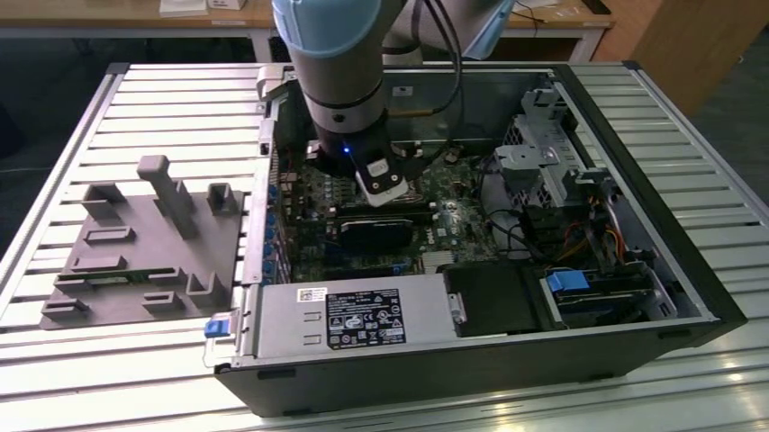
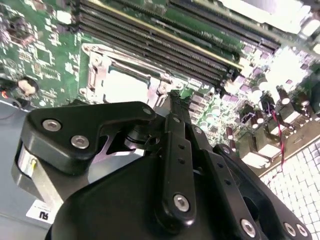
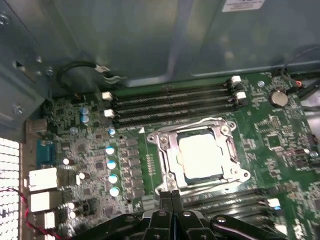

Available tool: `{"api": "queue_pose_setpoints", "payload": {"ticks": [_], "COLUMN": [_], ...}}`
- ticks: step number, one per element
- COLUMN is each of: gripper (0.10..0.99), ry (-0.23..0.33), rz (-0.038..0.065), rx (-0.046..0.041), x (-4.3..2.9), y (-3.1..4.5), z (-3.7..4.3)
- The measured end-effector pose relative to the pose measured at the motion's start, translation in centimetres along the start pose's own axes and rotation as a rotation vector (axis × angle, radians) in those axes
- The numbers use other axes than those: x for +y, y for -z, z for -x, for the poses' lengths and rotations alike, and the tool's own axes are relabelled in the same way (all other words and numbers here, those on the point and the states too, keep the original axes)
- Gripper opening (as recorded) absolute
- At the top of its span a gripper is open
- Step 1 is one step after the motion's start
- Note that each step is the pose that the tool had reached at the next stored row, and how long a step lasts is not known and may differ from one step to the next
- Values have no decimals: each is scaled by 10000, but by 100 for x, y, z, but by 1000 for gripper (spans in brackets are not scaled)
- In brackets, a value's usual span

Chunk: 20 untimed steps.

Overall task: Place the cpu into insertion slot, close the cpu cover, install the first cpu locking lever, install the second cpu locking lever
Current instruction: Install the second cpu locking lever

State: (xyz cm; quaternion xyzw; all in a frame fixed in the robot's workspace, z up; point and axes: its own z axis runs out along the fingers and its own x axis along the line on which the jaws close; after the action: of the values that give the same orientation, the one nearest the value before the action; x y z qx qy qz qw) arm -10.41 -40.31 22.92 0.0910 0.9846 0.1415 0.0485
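The gripper point(image 3: 171, 196) has its two black fingers point(image 3: 165, 200) pressed together with nothing between them; in the first wrist view the tips sit at the lower middle of the frame, just at the near edge of the insertion slot point(image 3: 200, 152). So the socket lies directly ahead of the fingertips, very close but, as far as I can judge, not quite touched; a lever may lie along that edge, though I cannot make one out for certain.

The cpu point(image 3: 201, 154) is already seated in the slot, its pale metal top showing bright through the square window of the cpu cover point(image 3: 167, 150), which lies flat over it; I read the cover as closed. The socket's frame runs roughly square, its sides parallel to the long black memory slots point(image 3: 170, 102) above it in that frame.

The second wrist view looks along the gripper point(image 2: 172, 97) from behind; the linkage bulks across the lower half and the socket point(image 2: 95, 75) peeks out at upper left, partly hidden behind the fingers.

From the exterior view I see what neither wrist camera gives: the arm point(image 1: 342, 81) reaching straight down from the top middle into the open computer case point(image 1: 481, 360), with a grey fixture tray point(image 1: 132, 243) standing well apart at the left of the frame.
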Motion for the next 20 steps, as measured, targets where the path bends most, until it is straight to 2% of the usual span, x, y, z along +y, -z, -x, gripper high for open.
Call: {"api": "queue_pose_setpoints", "payload": {"ticks": [2,4,12,15,20], "gripper": [102,102,102,102,102], "ry": [4,0,-19,-10,18], "rz": [-184,-297,-477,-624,-931], "rx": [-28,-41,-38,-46,-68], "x": [10,19,56,72,115], "y": [5,1,-24,-34,-51], "z": [42,91,303,364,424]}}
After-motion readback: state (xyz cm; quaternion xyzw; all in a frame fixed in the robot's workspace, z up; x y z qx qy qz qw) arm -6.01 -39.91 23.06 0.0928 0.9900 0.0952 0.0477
